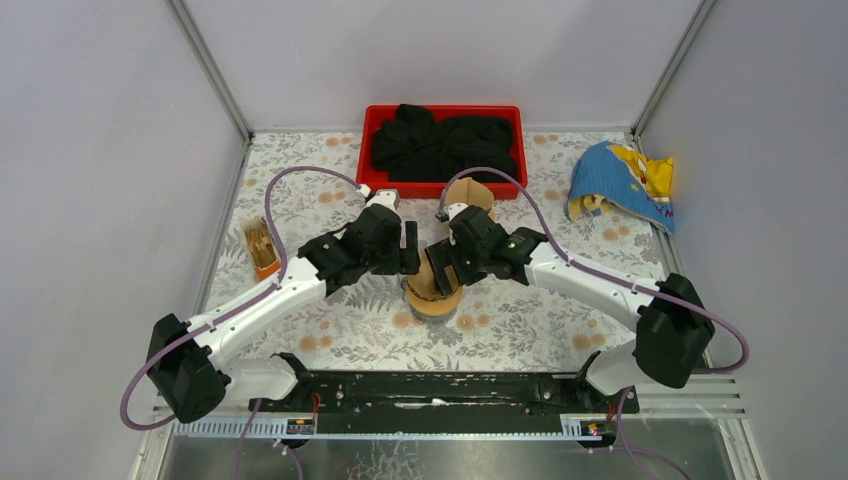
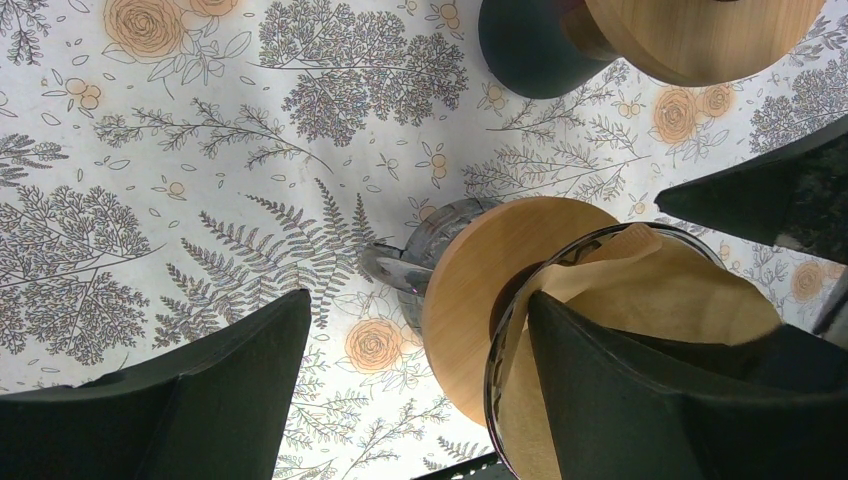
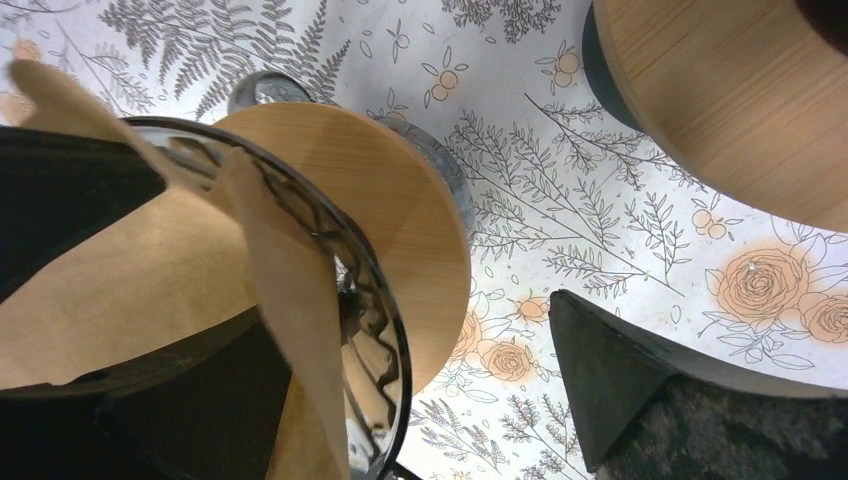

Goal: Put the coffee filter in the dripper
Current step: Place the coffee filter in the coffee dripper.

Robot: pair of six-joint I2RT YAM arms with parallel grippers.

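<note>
Both arms are reaching inward over the floral table, meeting at the glass dripper. The left gripper and right gripper are gaping wide, each straddling the rim, clamping nothing. The brown coffee filter is sitting inside the dripper.

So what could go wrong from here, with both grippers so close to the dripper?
The left gripper and right gripper are open, each with one finger over the coffee filter; pulling away could drag the paper out. One filter flap stands above the glass rim, so it may not be seated. A bump could tip the dripper.
</note>
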